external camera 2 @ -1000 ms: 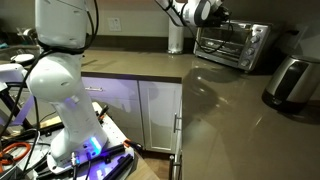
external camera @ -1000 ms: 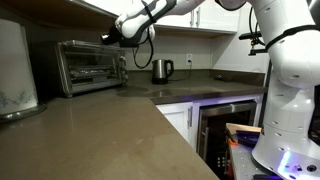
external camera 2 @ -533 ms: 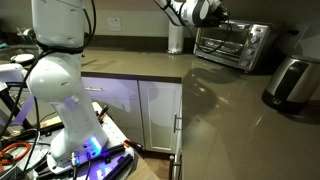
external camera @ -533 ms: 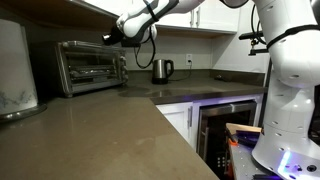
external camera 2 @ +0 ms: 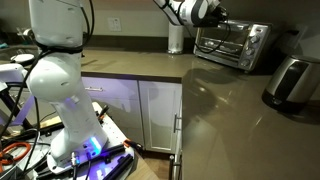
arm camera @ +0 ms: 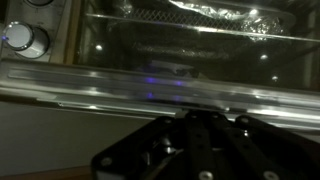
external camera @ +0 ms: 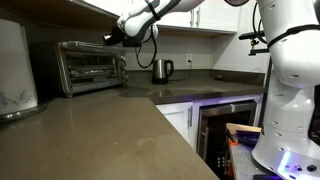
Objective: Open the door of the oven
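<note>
The silver toaster oven [external camera: 90, 66] stands on the counter against the wall; it also shows in the other exterior view [external camera 2: 236, 45]. Its glass door [arm camera: 190, 45] is shut, and the horizontal bar handle [arm camera: 120, 88] runs across the wrist view. My gripper [external camera: 108, 38] hovers at the oven's upper corner by the handle, as both exterior views show [external camera 2: 218, 17]. In the wrist view the dark gripper [arm camera: 195, 115] sits just short of the handle bar. Its fingers are shut. A knob [arm camera: 28, 40] shows beside the door.
A steel kettle [external camera: 162, 70] stands on the counter beyond the oven. A white paper towel roll [external camera: 15, 65] stands at the near end of the counter. A dark round shadow lies close to the oven. An under-counter dark-fronted appliance [external camera: 225, 130] is below the counter.
The arm has shifted only slightly; the gripper stays at the oven's top corner by the handle. The door remains shut.
</note>
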